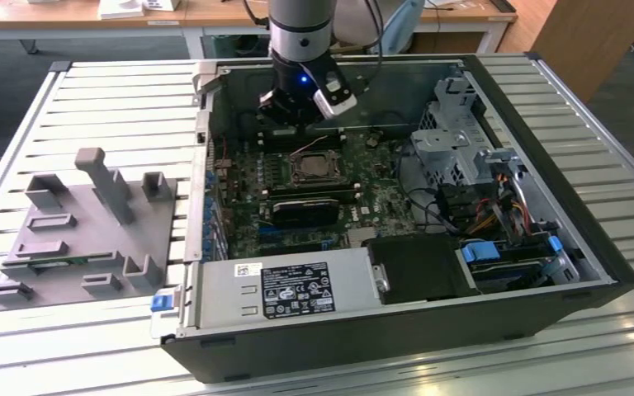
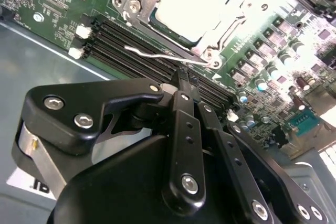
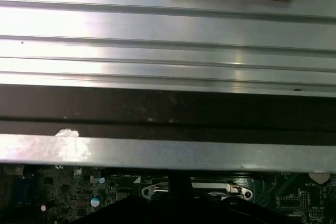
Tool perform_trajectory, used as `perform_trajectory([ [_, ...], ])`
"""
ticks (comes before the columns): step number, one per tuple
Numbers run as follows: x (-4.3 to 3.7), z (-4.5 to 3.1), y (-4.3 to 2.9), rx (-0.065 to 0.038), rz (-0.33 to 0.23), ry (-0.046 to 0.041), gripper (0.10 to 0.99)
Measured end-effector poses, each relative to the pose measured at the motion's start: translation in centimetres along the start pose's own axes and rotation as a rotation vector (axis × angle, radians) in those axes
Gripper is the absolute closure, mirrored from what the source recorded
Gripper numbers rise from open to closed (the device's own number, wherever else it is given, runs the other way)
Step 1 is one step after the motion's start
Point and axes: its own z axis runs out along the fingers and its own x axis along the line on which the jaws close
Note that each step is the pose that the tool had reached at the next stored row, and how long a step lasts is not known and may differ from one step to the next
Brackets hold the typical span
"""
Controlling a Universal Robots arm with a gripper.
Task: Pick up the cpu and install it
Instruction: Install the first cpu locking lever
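Your slatted table [image 1: 108, 99] carries the open computer case [image 1: 405, 330]; take the case as landmark. The grey holder block [image 1: 86, 239] lies outside it, on the exterior view's left. The arm [image 1: 300, 33] drops straight down into the case's far half, above the green board [image 1: 383, 177]. Gripper [image 1: 295, 115] hangs just over the board, beyond the socket [image 2: 178, 19]. The cpu [image 2: 197, 3] is already seated in that socket mid-case, near the gripper but apart from it, retaining lever [image 2: 168, 56] between them. Fingertips [image 2: 185, 80] look pressed together on nothing, as far as you can tell.
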Motion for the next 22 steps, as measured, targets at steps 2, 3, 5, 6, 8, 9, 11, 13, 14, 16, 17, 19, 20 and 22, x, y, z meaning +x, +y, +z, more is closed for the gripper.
perform_trajectory([
  [2, -0.10, 0.02, -0.01, 0.000, 0.000, 0.0000, 0.980],
  [3, -0.12, 0.03, -0.01, 0.000, 0.000, -0.0001, 0.980],
  [5, -0.12, 0.06, -0.01, 0.000, 0.000, 0.0000, 0.980],
  [6, -0.13, 0.07, -0.02, 0.000, 0.000, 0.0000, 0.980],
  [8, -0.16, 0.10, -0.03, 0.000, 0.000, 0.0000, 0.980],
  [9, -0.16, 0.11, -0.04, 0.000, 0.000, 0.0000, 0.980],
  [11, -0.17, 0.13, -0.05, 0.000, 0.000, 0.0001, 0.980],
  [13, -0.18, 0.16, -0.06, 0.000, 0.000, -0.0001, 0.980],
  [14, -0.19, 0.17, -0.06, 0.000, 0.000, 0.0000, 0.980],
  [16, -0.22, 0.18, -0.06, 0.000, 0.000, 0.0000, 0.980],
  [17, -0.23, 0.18, -0.07, 0.000, 0.000, 0.0000, 0.980],
  [19, -0.29, 0.19, -0.07, 0.000, 0.000, 0.0000, 0.980],
  [20, -0.32, 0.21, -0.07, 0.000, 0.000, -0.0002, 0.980],
  [22, -0.47, 0.23, -0.07, 0.000, 0.000, -0.0001, 0.980],
])
